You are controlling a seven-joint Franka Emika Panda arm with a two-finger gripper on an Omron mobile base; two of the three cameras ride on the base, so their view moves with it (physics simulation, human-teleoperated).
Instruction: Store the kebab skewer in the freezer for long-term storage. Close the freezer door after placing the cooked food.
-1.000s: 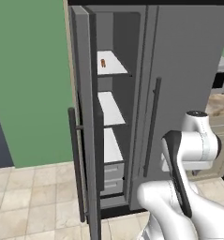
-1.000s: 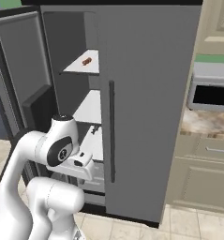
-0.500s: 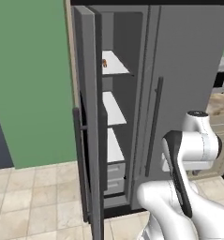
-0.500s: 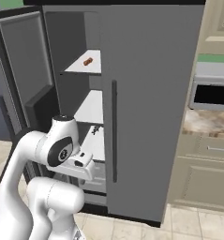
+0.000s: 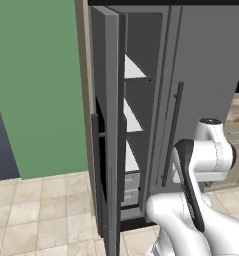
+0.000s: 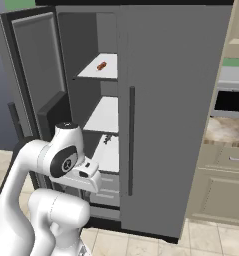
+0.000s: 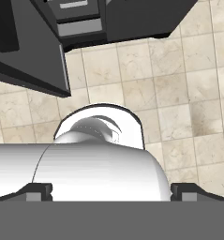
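The kebab skewer (image 6: 101, 66) lies on the top white shelf (image 6: 93, 73) inside the freezer (image 6: 98, 125), in the upper left-centre of the right base view — a tiny orange-brown stick resting flat. Its long axis runs on a slant in that frame, from lower left up to upper right; which end is the bare stick is too small to tell. It sits near the middle of the shelf, apart from the walls.

The freezer door (image 5: 108, 135) stands open. In the left base view it is seen nearly edge-on, a tall grey slab in the middle of the frame with its long dark bar handle (image 5: 96, 165) on the left side; in the right base view its inner face and frame fill the upper left. Two more white shelves and the grey drawers (image 6: 107, 182) show below the top shelf. The plain grey door (image 6: 166, 110) to the right is shut, with its own vertical handle (image 6: 131, 140).

The tool (image 7: 111, 192) shows in the hand view, aimed down at the beige tiled floor (image 7: 179, 93) — its two dark fingertips (image 7: 36, 191) sit at the far lower left and lower right of that frame, spread wide with nothing between them. The bottom of the fridge lies along the top of that frame.
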